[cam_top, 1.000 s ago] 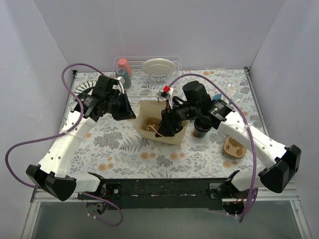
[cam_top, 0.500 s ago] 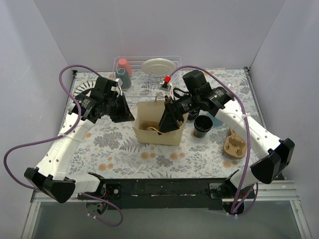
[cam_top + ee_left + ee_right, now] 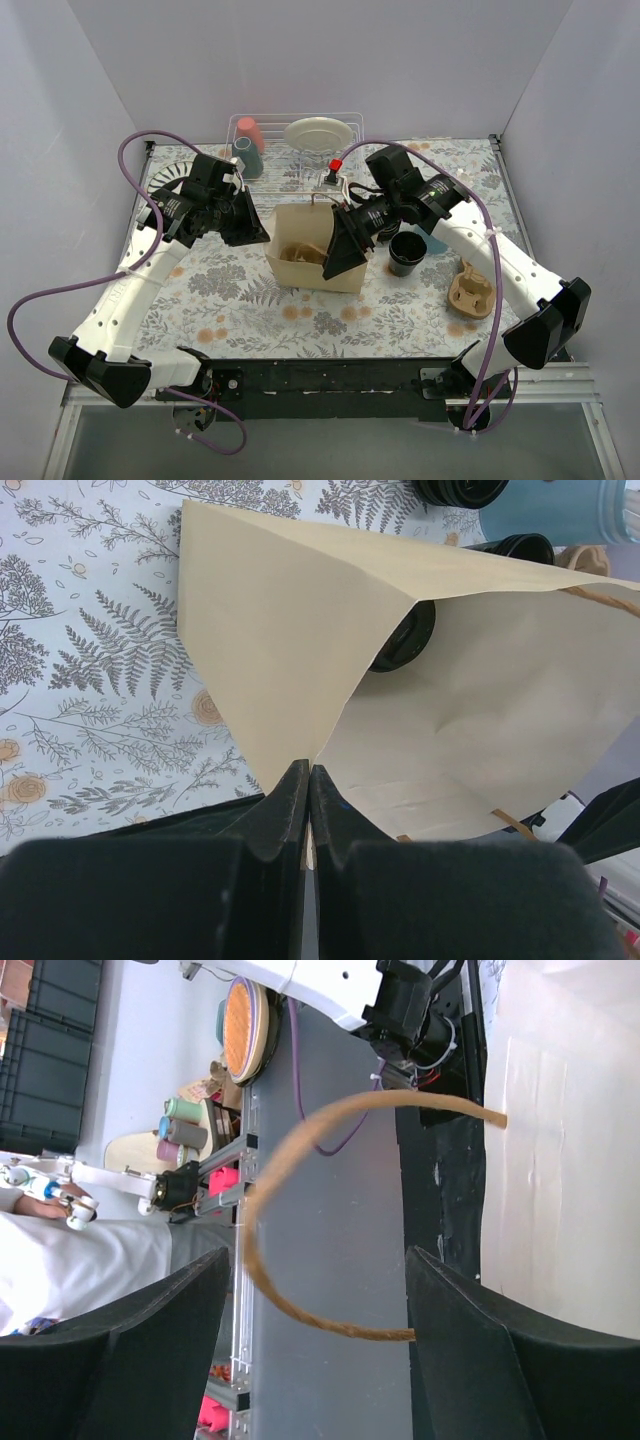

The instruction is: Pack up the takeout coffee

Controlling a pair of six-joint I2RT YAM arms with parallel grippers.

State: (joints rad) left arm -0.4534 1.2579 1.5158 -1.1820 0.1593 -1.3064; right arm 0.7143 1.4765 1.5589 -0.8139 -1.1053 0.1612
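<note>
White walls box in a flower-patterned table. From above, the bag stands mid-table with its mouth up. The left gripper is at its left rim and the right gripper at its right side. An open black cup stands outside, just right of the bag; a sweep of the right arm could knock it over.

The left wrist view shows the left gripper clamped on the bag's rim. If that thin pinch slips, the mouth may fold shut. A round black shape shows inside, half hidden by a fold; I cannot tell whether it is a cup.

On the right wrist view, the right gripper stands wide, holding nothing, astride the handle. Pulling away could snag that loop and tip the bag.
</note>
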